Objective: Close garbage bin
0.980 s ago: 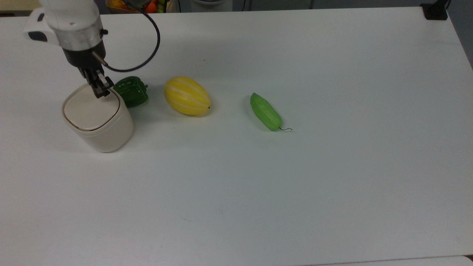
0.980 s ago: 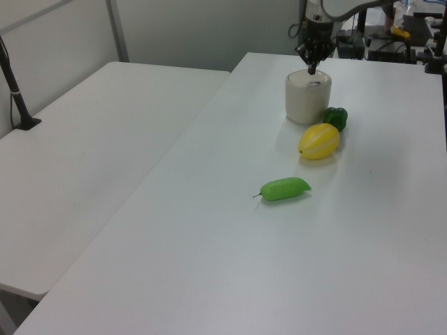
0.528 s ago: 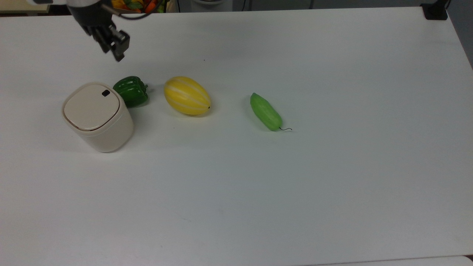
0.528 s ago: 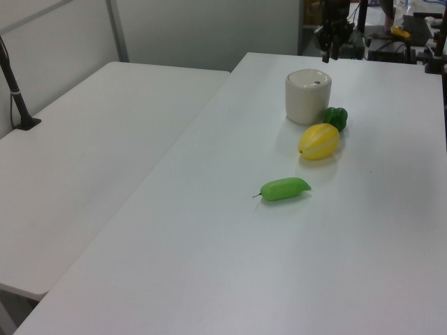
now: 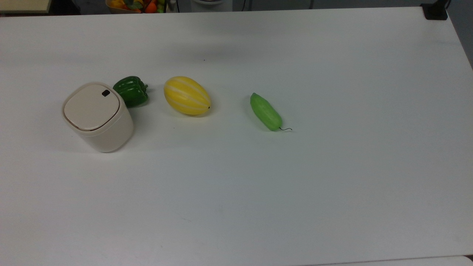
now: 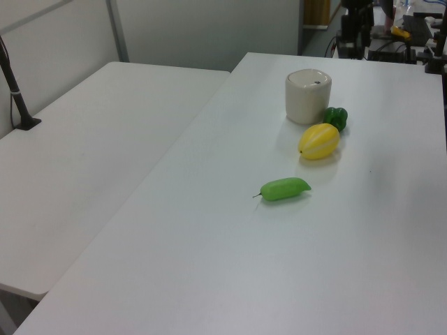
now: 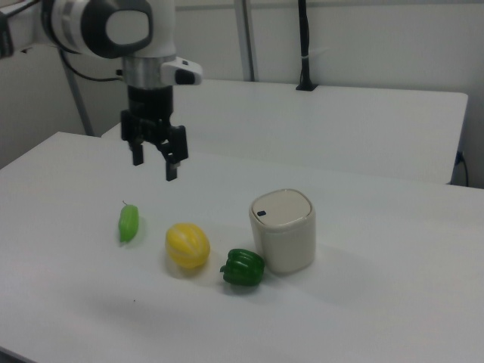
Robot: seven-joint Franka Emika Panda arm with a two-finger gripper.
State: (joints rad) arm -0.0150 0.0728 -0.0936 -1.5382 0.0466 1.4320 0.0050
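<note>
A white table (image 5: pixel 295 192) carries four things in a row. In the right view, going from the front back, the green pepper (image 7: pixel 243 268) lies nearest, touching or just beside the base of the garbage bin (image 7: pixel 283 230) on the right view's right. The bin stands upright with its flat lid down and flush on the rim, the small black button (image 7: pixel 261 213) showing at one corner of the lid. In the top view the bin (image 5: pixel 97 116) is at the top view's left, with the pepper (image 5: pixel 131 91) against its upper right edge. The yellow melon (image 5: pixel 187 95) lies near the pepper but apart from it, and the cucumber (image 5: pixel 265 111) lies farther along the row, well apart from the bin. In the right view, the gripper (image 7: pixel 156 163) hangs in the air above the table, its two fingers spread apart and holding nothing, well clear of the bin.
</note>
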